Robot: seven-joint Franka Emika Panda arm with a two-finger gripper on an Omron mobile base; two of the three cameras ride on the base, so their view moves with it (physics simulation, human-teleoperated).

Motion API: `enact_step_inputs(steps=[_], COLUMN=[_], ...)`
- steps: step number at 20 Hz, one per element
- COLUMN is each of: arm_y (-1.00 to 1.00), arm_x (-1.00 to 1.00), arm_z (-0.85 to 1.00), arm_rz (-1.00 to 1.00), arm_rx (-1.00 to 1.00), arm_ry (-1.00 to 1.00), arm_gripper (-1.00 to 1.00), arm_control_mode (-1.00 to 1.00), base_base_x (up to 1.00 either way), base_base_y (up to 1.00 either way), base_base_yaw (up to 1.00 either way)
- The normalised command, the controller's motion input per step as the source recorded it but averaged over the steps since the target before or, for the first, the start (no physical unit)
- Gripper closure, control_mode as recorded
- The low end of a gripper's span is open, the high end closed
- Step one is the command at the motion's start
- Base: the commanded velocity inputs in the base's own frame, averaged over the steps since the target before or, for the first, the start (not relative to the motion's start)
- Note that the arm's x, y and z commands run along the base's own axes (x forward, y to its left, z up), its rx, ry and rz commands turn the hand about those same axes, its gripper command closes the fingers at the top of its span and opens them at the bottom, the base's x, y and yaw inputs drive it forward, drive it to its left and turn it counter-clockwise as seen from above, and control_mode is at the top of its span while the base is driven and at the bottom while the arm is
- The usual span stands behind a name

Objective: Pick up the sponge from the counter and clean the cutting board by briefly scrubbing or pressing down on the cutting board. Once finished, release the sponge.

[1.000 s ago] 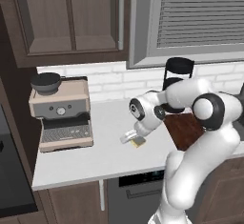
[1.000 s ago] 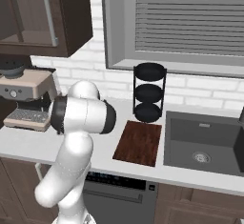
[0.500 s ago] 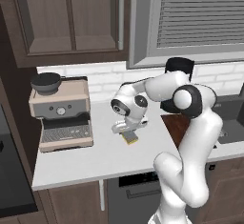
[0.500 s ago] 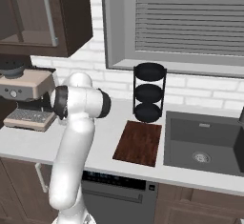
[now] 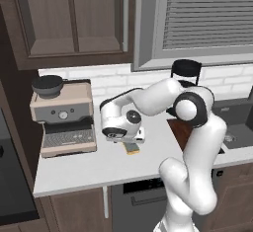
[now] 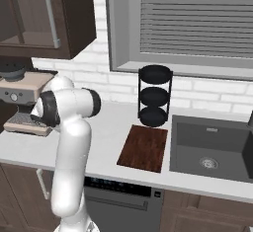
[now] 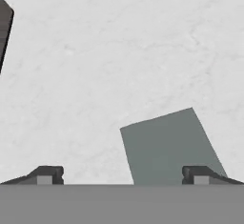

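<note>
On the counter (image 5: 99,164), just right of the coffee machine (image 5: 63,117), lies the sponge (image 5: 131,147), grey-green side up and flat. The gripper (image 7: 123,174) hangs directly over it, pointing down, a fitting pose for a release from above. Its fingers are spread wide, with nothing between them now; in the hand view the sponge (image 7: 169,144) sits off-centre, close to one tip, and the gripper needs only to stay open and move away. The board (image 6: 144,148) lies well apart to the right, between the sponge and the sink (image 6: 212,149), in front of a black tiered rack (image 6: 154,96). Its face is bare. Release, I judge, is the step in hand; scrubbing is already over.
</note>
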Motion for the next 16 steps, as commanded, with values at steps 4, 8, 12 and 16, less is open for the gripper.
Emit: enact_step_inputs(steps=[4,8,12,16], arm_y=[-0.52,-0.43,-0.58,-0.80], arm_x=[-0.33,-0.22,-0.42,-0.78], arm_z=[1.00,1.00,1.00,1.00], arm_rz=[-0.13,-0.05,-0.01,0.00], arm_rx=[0.11,0.01,0.00,0.00], arm_ry=[-0.12,-0.14,-0.19,-0.29], arm_gripper=[-1.00,-1.00,-1.00,-1.00], arm_control_mode=[-1.00,-1.00,-1.00,-1.00], base_base_x=[0.00,0.00,0.00,0.00], base_base_y=[0.00,0.00,0.00,0.00], base_base_yaw=[0.00,0.00,0.00,0.00])
